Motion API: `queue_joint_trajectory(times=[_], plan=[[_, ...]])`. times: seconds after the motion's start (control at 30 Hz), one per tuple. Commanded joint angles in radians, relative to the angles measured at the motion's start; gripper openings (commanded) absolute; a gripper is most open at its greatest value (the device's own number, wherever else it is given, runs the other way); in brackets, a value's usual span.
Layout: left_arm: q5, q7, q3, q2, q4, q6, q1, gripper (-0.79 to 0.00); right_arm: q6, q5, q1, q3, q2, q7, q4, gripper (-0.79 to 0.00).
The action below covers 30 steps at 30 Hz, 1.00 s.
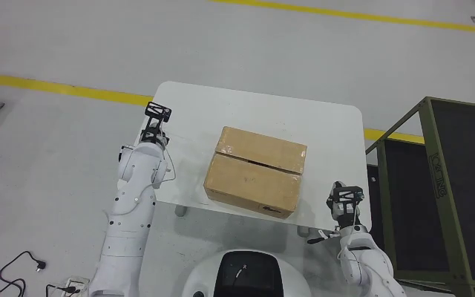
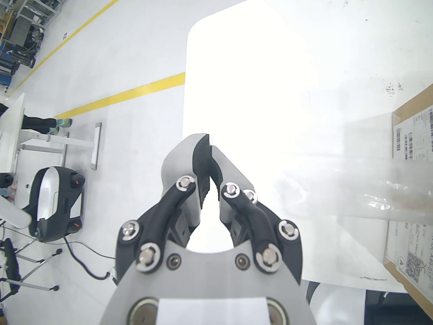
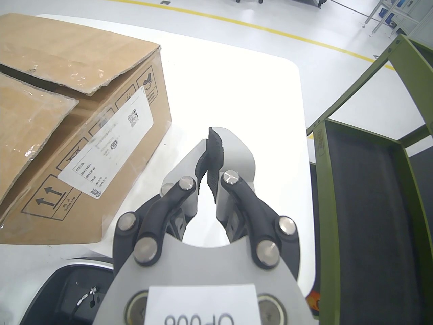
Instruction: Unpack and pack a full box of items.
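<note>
Cardboard box [image 1: 256, 171] sits mid-table, both top flaps down but w/ a dark slit btwn them. Looks unsealed, so prob. ready to open first. Left gripper [image 1: 157, 113] hangs at the left edge of the table [image 1: 326, 122], toward the far side, pads together, nothing held. Right gripper [image 1: 346, 197] is at the near right corner, also pinched together, empty. Both are well apart from the box, one each side, likely placed to flank it. Green metal rack [image 1: 438, 185] stands just right of the table, close to the right arm; could crowd a wide swing.
</note>
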Motion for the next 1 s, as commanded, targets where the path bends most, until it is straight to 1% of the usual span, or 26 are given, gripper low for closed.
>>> queue_joint_trajectory(times=[0.0, 0.27, 0.47, 0.53, 0.63, 0.7, 0.73, 0.8, 0.83, 0.97], plan=[[-0.004, -0.004, -0.004, 0.001, 0.001, 0.003, -0.001, 0.000, 0.001, 0.001, 0.001, 0.001, 0.000, -0.002, 0.000, -0.785], [-0.059, -0.007, -0.055, 0.008, -0.009, 0.024, 0.018, 0.000, -0.002, 0.001, 0.004, -0.002, -0.001, 0.000, 0.000, -0.785], [-0.060, -0.011, -0.076, 0.015, -0.037, 0.023, 0.035, 0.000, -0.003, -0.001, 0.006, -0.003, -0.002, 0.001, 0.000, -0.785], [-0.071, -0.013, -0.068, 0.015, -0.062, 0.005, 0.045, 0.000, -0.003, 0.003, 0.008, 0.000, -0.002, 0.000, -0.002, -0.785], [-0.136, -0.013, -0.041, 0.010, -0.119, -0.018, 0.071, 0.000, -0.009, 0.022, 0.007, 0.010, -0.001, 0.000, -0.012, -0.785], [-0.228, -0.008, -0.018, 0.003, -0.161, -0.033, 0.094, 0.000, -0.033, 0.056, 0.003, 0.022, -0.001, 0.002, -0.026, -0.785], [-0.270, -0.004, -0.006, 0.000, -0.179, -0.050, 0.105, 0.000, -0.058, 0.080, 0.000, 0.029, 0.000, 0.004, -0.034, -0.754], [-0.393, 0.010, 0.002, -0.007, -0.205, -0.055, 0.124, 0.000, -0.130, 0.131, -0.006, 0.049, 0.004, 0.006, -0.050, -0.643], [-0.417, 0.008, 0.013, -0.007, -0.214, -0.082, 0.129, 0.000, -0.170, 0.150, -0.010, 0.062, 0.007, 0.008, -0.056, -0.625], [-0.501, 0.010, 0.047, -0.010, -0.234, -0.123, 0.138, 0.000, -0.351, 0.193, -0.020, 0.104, 0.020, 0.016, -0.065, -0.400]])
